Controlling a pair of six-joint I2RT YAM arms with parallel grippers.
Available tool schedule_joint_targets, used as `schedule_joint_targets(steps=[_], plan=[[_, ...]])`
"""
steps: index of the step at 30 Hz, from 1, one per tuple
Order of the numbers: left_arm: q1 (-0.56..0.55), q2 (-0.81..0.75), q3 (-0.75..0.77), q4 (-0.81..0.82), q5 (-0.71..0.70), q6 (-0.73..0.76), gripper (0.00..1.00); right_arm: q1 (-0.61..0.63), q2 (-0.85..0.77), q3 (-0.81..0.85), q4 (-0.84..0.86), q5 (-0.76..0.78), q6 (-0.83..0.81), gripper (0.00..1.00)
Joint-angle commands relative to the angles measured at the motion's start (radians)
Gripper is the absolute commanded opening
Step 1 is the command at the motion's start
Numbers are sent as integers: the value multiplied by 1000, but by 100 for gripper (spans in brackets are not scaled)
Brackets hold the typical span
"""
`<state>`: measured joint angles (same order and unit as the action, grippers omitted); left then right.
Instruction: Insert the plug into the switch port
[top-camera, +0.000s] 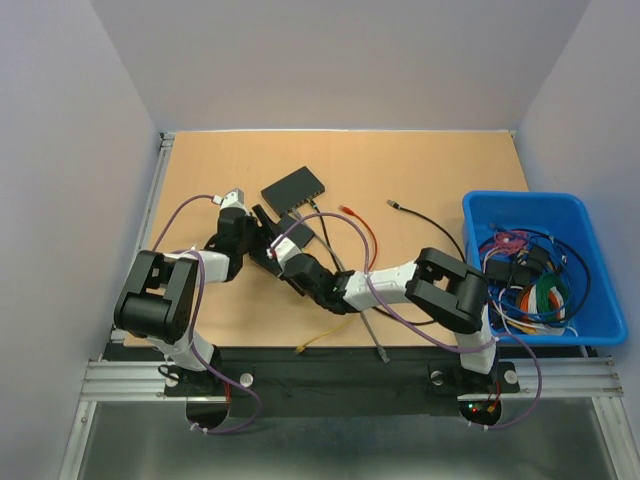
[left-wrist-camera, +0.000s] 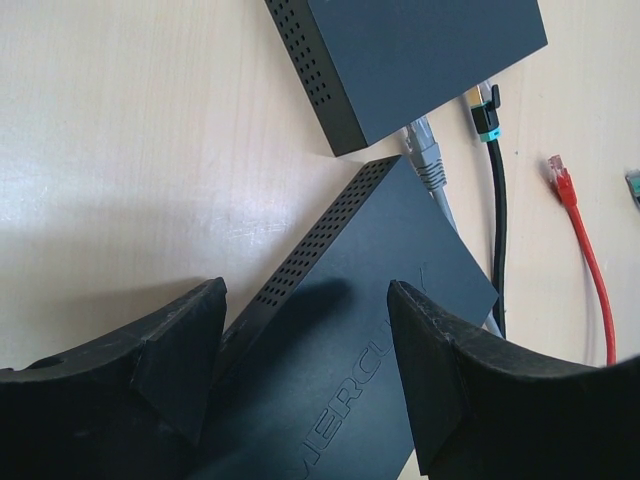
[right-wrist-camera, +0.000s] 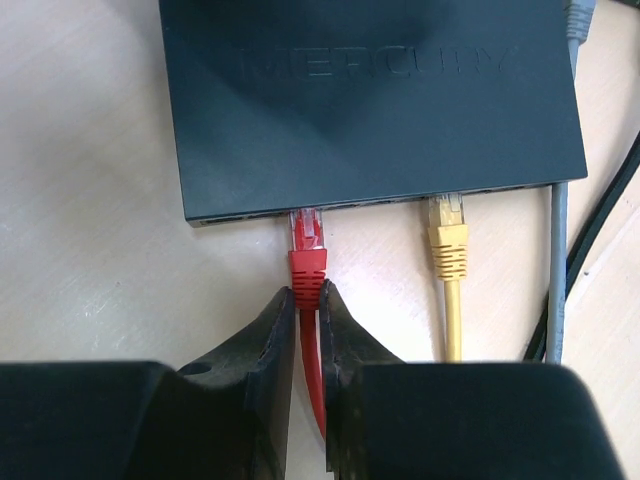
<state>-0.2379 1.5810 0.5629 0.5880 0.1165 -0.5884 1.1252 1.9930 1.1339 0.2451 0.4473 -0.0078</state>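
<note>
Inserting: right pincer (right-wrist-camera: 307, 300) clamped on red plug (right-wrist-camera: 307, 250) tail, tip at switch (right-wrist-camera: 370, 100) port ahead; left pincer (left-wrist-camera: 305, 300) apart; next, push straight in.

Tight at the port face of the near switch (right-wrist-camera: 370, 100): yellow plug (right-wrist-camera: 447, 240) just beside the red plug (right-wrist-camera: 307, 255), grey cable (right-wrist-camera: 558, 260) past that (slim gaps only). Second switch (top-camera: 295, 187) crowds the far side, blue bin (top-camera: 520, 197) walls the right; bare table (top-camera: 200, 170) opens far left.
</note>
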Motion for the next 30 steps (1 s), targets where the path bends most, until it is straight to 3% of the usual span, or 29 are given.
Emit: schedule_joint_targets(steps=[1, 5, 13, 14, 15, 20, 24, 30], plan=[[-74, 7, -46, -102, 149, -76, 75, -10, -77, 4, 476, -45, -44, 0], [-81, 7, -46, -100, 158, -85, 75, -13, -80, -35, 588, -45, -54, 0], [-86, -53, -41, -151, 114, -77, 75, -13, -143, -108, 588, -33, -14, 2], [-86, -62, -40, -161, 103, -76, 75, -13, -152, -121, 588, -22, -14, 5], [-86, -94, -32, -215, 60, -65, 75, -13, -196, -176, 580, -18, -2, 24], [-86, -133, -26, -250, 17, -54, 75, -13, -258, -229, 557, -10, 5, 54], [-83, -154, -12, -298, -50, -44, 75, -10, -299, -252, 513, -15, 32, 62], [-80, -202, 8, -339, -84, -45, 76, 1, -347, -299, 468, 7, 48, 64]])
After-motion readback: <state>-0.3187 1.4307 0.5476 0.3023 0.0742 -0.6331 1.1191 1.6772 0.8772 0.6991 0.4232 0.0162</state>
